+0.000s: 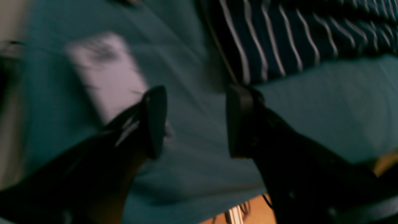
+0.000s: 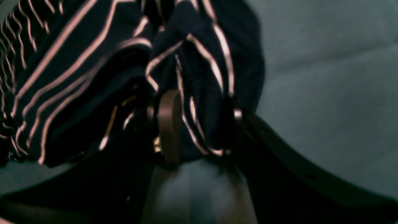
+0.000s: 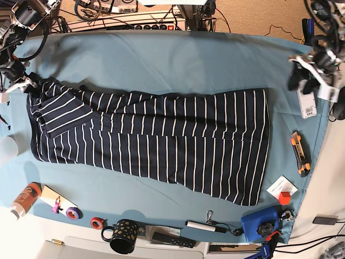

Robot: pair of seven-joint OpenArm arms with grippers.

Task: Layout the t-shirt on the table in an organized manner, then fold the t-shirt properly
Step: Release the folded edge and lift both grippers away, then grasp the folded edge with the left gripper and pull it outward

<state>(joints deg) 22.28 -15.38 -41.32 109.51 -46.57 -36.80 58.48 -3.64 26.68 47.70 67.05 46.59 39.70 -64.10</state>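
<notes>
Table [image 3: 161, 59]: wide, under a teal cloth, carrying everything else.
T-shirt [image 3: 161, 140]: navy with thin white stripes, spread flat across the middle of the table, one end bunched and lifted at the table's left edge in the base view.
Right gripper [image 2: 199, 124]: at that left edge, jaws still part open over a gathered fold of the t-shirt, striped fabric visible in the gap.
Left gripper [image 1: 194, 121]: at the opposite edge, jaws standing apart with only teal cloth between them, holding nothing; the shirt's edge lies just beyond the fingertips.
Mug [image 3: 121, 237]: black, dotted, near the front edge.
Box cutter [image 3: 299, 154]: orange, near the left gripper's edge.
</notes>
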